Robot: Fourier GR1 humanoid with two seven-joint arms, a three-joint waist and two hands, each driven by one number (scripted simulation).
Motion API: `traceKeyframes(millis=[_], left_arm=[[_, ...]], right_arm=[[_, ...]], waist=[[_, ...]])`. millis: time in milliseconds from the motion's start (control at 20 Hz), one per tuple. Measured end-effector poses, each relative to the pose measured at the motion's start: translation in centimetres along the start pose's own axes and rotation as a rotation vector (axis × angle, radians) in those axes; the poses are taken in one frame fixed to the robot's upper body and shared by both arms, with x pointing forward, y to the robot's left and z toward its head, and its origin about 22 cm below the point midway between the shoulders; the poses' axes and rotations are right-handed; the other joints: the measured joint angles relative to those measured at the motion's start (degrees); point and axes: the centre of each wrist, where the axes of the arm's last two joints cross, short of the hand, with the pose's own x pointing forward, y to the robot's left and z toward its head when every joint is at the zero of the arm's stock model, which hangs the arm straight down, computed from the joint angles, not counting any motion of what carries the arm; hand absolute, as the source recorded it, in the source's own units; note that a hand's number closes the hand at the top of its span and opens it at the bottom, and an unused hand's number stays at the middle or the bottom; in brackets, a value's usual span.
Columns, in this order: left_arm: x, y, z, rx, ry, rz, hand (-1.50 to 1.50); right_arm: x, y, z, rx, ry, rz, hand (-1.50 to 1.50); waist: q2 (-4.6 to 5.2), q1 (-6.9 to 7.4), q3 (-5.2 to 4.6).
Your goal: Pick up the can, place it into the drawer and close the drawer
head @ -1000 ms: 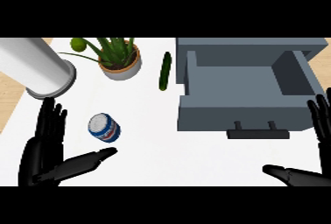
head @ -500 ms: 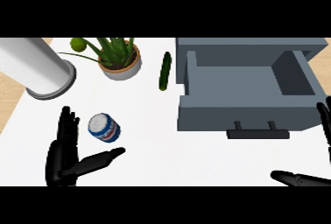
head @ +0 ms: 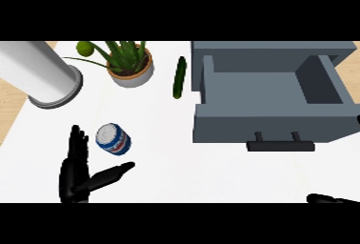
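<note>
White counter (head: pixel 162 157) holds can (head: pixel 112 139), open drawer (head: pixel 271 97); left hand (head: pixel 79 174) empty

the light is even and bright, washing the white counter (head: pixel 211 176) almost flat, with no glare spots. shadows are faint: the drawer's inner walls go a shade darker. the pale cylinder (head: pixel 38 74) shades gently along one side. nothing looks blurred or bent at the edges.
</note>
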Motion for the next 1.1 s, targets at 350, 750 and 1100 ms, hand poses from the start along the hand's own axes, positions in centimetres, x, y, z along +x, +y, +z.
traceKeyframes(millis=[350, 750, 1100], left_arm=[[-3.1, -0.6, -2.1, 0.017, 0.027, 0.0, -1.5], [-5.7, -0.7, -2.7, 0.041, 0.051, 0.017, -1.5], [-7.7, 0.0, -4.6, 0.04, 0.059, 0.023, -1.5]], right_arm=[[0.3, -0.7, -0.1, 0.001, -0.001, 0.0, -1.5], [1.2, -1.5, 0.4, 0.002, 0.001, 0.018, -1.5], [1.6, -1.2, 0.2, -0.002, -0.007, 0.016, -1.5]], waist=[[0.02, -0.1, -0.01], [0.01, -0.09, -0.01], [0.04, -0.15, -0.01]])
